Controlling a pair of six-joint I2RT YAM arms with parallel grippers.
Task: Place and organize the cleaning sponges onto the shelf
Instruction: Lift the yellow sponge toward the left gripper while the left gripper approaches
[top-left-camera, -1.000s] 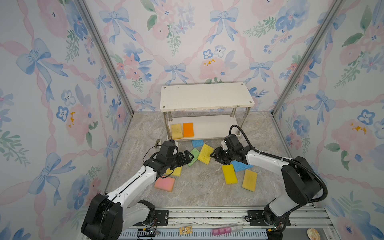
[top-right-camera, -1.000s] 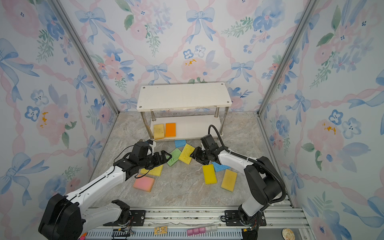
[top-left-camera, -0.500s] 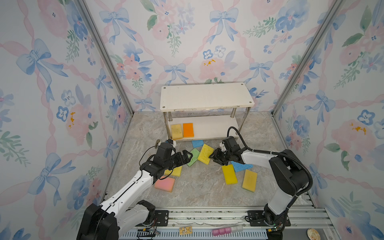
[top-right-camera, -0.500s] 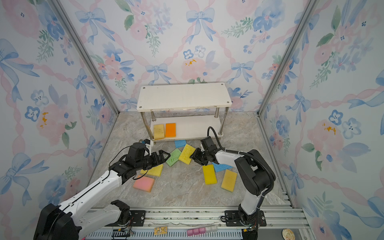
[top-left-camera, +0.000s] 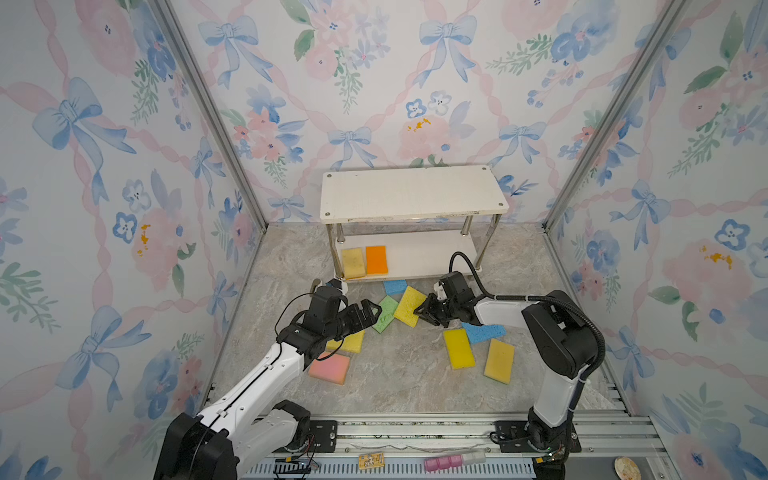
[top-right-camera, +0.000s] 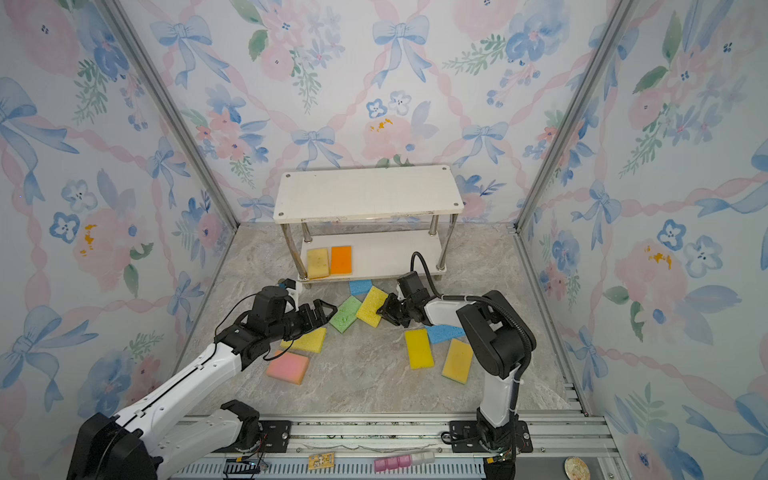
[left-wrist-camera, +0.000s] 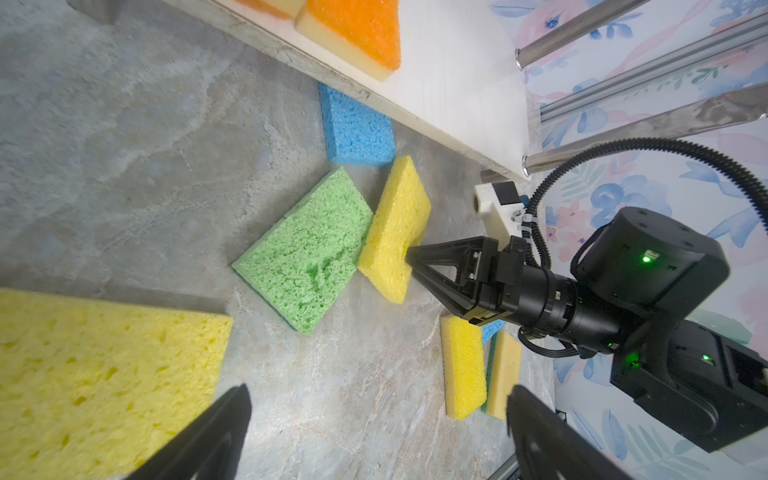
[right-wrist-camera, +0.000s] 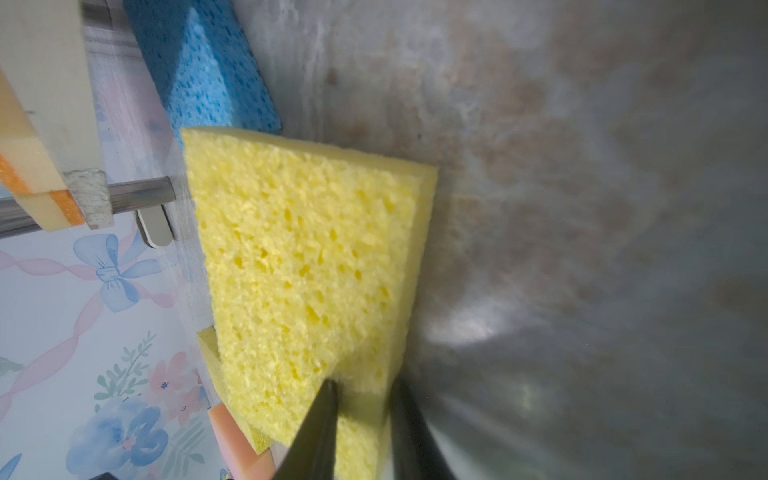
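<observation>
Left wrist view: yellow sponge (left-wrist-camera: 395, 224) on counter (left-wrist-camera: 124, 124) just before shelf (left-wrist-camera: 457, 104), tilted against green sponge (left-wrist-camera: 303, 253), long axis roughly toward shelf. Right gripper (left-wrist-camera: 409, 257) clamped on its long edge, denting it. Left gripper (top-left-camera: 368, 313) spread wide, empty, near green sponge. Underside finger contact hidden; blue sponge (left-wrist-camera: 357, 124) meets shelf edge, overlap unclear.

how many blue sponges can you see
2. The far blue sponge lies on the floor at the front edge of the shelf; the near blue sponge lies partly under the right arm. The arms could hide more.
</observation>
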